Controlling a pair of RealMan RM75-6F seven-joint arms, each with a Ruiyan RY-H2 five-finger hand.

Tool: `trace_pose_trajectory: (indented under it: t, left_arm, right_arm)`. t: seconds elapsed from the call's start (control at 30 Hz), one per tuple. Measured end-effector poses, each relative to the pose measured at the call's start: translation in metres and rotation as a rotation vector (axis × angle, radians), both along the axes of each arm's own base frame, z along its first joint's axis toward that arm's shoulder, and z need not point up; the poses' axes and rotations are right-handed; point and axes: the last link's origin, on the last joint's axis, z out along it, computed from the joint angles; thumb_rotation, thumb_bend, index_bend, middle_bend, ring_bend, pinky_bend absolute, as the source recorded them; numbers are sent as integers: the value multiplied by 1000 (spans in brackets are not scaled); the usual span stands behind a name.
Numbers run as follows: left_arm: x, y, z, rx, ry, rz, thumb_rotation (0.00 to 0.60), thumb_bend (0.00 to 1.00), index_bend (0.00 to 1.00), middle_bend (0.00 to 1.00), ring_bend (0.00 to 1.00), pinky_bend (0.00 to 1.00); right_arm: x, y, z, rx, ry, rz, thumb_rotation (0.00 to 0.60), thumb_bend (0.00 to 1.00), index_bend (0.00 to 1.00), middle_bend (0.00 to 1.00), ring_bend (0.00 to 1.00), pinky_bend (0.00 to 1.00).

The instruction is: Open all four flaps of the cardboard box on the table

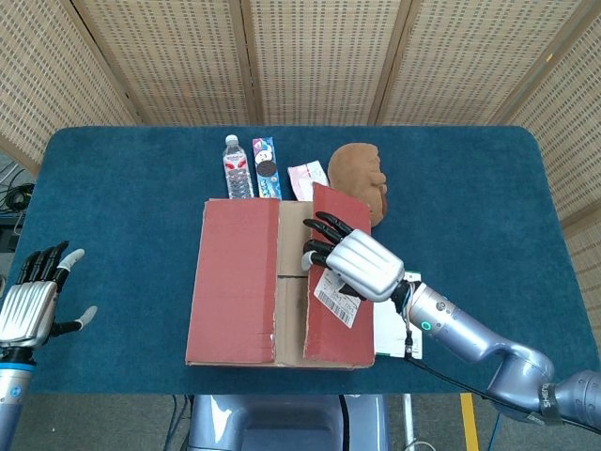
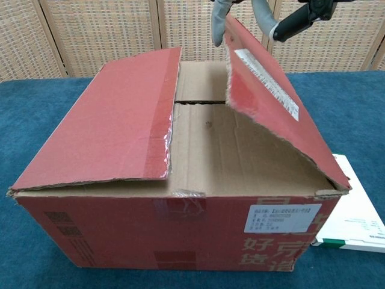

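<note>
The red cardboard box sits mid-table. Its left flap lies nearly flat over the top. The right flap, bearing a barcode label, is lifted steeply, and the brown inner flaps show beneath it. My right hand grips that flap's inner edge, with its fingers on the underside and the thumb outside at the top of the chest view. My left hand hovers at the table's left edge with fingers spread, holding nothing.
Behind the box stand a water bottle, a snack pack, a pink packet and a brown plush. A white leaflet lies against the box's right side. Wicker screens close off the back.
</note>
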Motion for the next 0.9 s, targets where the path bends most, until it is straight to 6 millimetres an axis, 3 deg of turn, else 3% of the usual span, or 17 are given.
trace_pose_trajectory:
  t: [0.9]
  left_arm:
    - [3, 0, 1, 5, 14, -9, 515, 271, 107, 19, 0, 0]
  right_arm:
    - [-21, -8, 79, -142, 97, -38, 600, 1000, 387, 367, 0, 0]
